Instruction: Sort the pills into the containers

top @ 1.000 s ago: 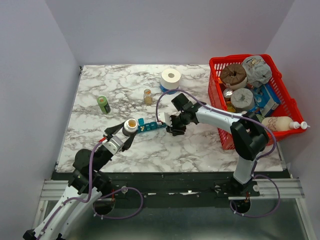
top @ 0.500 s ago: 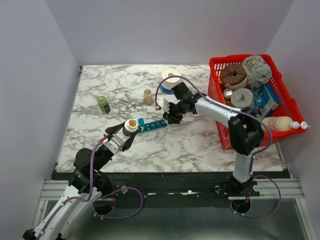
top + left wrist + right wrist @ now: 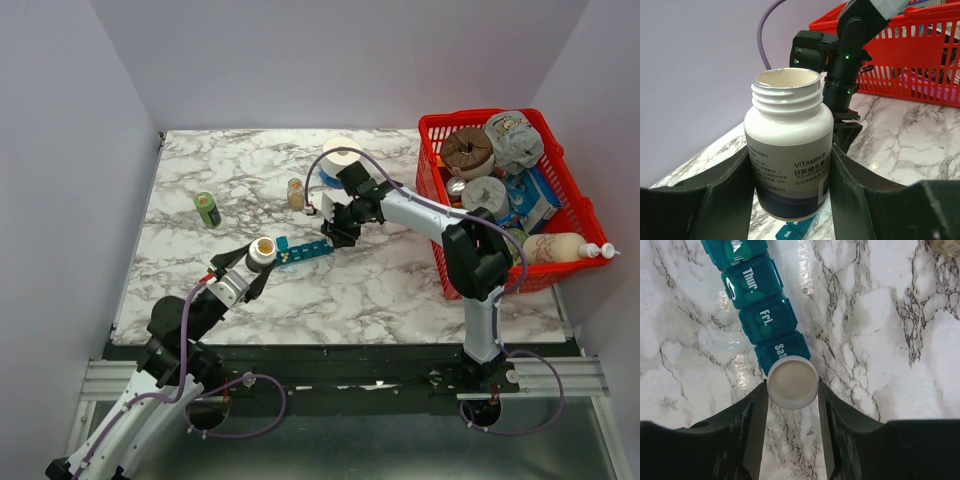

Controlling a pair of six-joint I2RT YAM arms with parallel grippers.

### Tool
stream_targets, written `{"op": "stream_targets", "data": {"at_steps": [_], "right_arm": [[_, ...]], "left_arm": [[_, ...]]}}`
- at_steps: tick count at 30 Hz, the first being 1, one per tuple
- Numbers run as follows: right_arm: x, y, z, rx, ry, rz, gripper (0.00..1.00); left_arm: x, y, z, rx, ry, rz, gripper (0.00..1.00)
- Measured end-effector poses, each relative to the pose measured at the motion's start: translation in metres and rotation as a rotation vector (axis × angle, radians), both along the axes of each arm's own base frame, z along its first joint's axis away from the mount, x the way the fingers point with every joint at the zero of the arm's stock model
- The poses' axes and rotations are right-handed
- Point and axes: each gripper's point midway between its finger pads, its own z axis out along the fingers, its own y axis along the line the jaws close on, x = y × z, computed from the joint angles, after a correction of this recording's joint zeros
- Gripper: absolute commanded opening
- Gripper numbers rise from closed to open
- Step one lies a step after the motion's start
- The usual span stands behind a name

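The left hand [image 3: 790,152] pinches an open white bottle [image 3: 788,125] by its lower body, mouth up, over the 9 o'clock end of the teal organizer [image 3: 303,250]. In the top view, tan content shows in the bottle mouth, but single pills I cannot make out. The organizer lies flat near the middle of the marble bench [image 3: 380,290], and its visible lids are shut except the one at the bottle's end, which is open. The right hand [image 3: 792,386] pinches a round white cap [image 3: 792,380] at the organizer's 3 o'clock end, over the edge of the "Sat" compartment. A red basket [image 3: 470,115] stands at 2 o'clock on the bench.
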Motion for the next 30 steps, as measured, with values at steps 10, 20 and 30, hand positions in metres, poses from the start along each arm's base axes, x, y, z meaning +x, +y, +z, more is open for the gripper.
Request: {"op": "stream_targets", "data": {"at_steps": [10,20,30], "right_arm": [[-0.001,-0.001,-0.011,-0.041,0.05,-0.012,0.59],[-0.008,-0.009,-0.017,-0.078,0.09,-0.015,0.6],[-0.007,-0.012,-0.006,-0.073,0.032,0.016,0.6]], "left_arm": [[0.0,0.0,-0.001,0.002,0.003,0.0,0.0],[0.001,-0.001,-0.002,0.004,0.007,0.0,0.0],[0.001,-0.001,-0.003,0.005,0.011,-0.001,0.0]]}}
